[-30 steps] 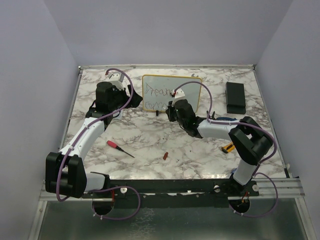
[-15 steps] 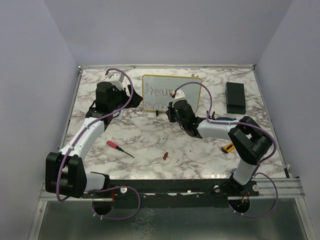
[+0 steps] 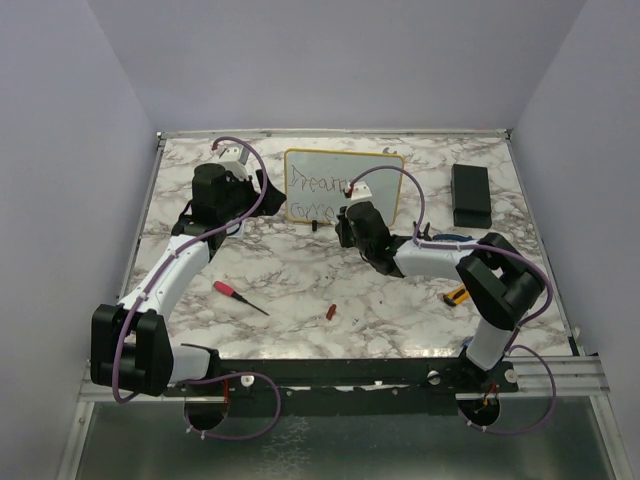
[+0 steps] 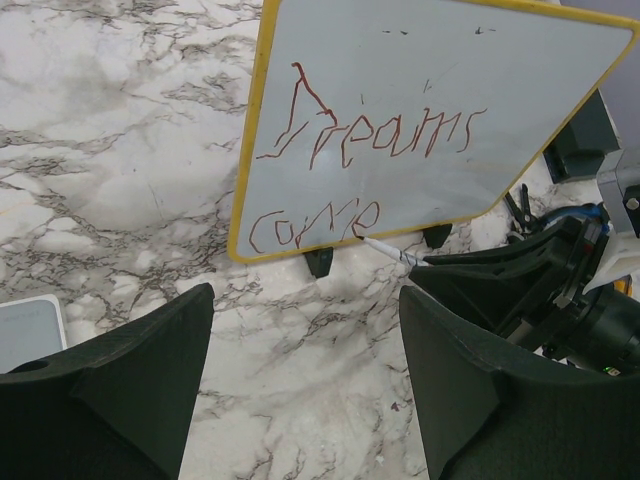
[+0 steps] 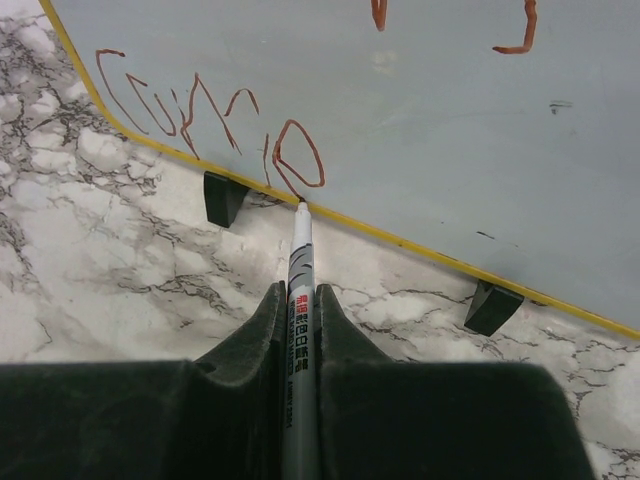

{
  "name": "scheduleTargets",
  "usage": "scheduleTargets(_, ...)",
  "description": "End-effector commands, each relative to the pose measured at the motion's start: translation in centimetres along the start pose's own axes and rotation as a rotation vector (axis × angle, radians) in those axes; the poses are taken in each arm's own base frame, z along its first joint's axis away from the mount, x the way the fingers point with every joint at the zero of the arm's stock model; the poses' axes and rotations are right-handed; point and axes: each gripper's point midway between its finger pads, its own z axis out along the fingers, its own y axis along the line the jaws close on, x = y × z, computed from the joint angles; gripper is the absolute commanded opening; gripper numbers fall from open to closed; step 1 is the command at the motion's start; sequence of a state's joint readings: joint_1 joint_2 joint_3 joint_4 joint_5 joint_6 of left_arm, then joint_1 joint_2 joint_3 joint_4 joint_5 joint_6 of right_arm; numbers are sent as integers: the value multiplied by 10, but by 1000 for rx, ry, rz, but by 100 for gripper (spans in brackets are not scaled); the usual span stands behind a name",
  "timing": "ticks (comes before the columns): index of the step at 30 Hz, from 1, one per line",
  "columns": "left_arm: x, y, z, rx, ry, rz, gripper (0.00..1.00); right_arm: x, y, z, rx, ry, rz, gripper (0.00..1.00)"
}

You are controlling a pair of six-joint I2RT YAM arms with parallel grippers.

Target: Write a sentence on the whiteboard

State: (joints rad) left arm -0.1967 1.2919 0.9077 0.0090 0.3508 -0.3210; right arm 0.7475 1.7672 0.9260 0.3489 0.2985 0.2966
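Note:
The whiteboard (image 3: 375, 170), yellow-framed on black feet, stands tilted at the back centre. It also shows in the left wrist view (image 4: 420, 70) and the right wrist view (image 5: 450, 120). The sentence is in red-brown marker: "Dreams" (image 4: 390, 135) above and "come" (image 4: 315, 222) below. My right gripper (image 5: 298, 295) is shut on a white marker (image 5: 300, 250). The marker's tip touches the board's lower edge just under the "e" of "come" (image 5: 200, 115). My left gripper (image 4: 305, 330) is open and empty, above the table in front of the board's left side.
A red-handled screwdriver (image 3: 235, 294) and a small red cap (image 3: 331, 311) lie on the marble table in front. A black box (image 3: 471, 195) sits at the back right. A yellow object (image 3: 455, 294) lies by the right arm. A grey pad (image 4: 30, 330) lies left of my left gripper.
My right gripper with the marker has shifted slightly right and down along the lower line of writing. The left arm has not moved.

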Motion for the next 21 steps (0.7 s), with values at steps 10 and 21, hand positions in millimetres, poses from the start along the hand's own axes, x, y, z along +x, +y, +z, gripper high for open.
scheduleTargets(10,-1,-4,-2,16,-6,7,76,3,-36,-10,165,-16,-6,1)
scheduleTargets(21,0,-3,-1,13,-2,5,76,-2,-28,-9,122,-25,-16,1)
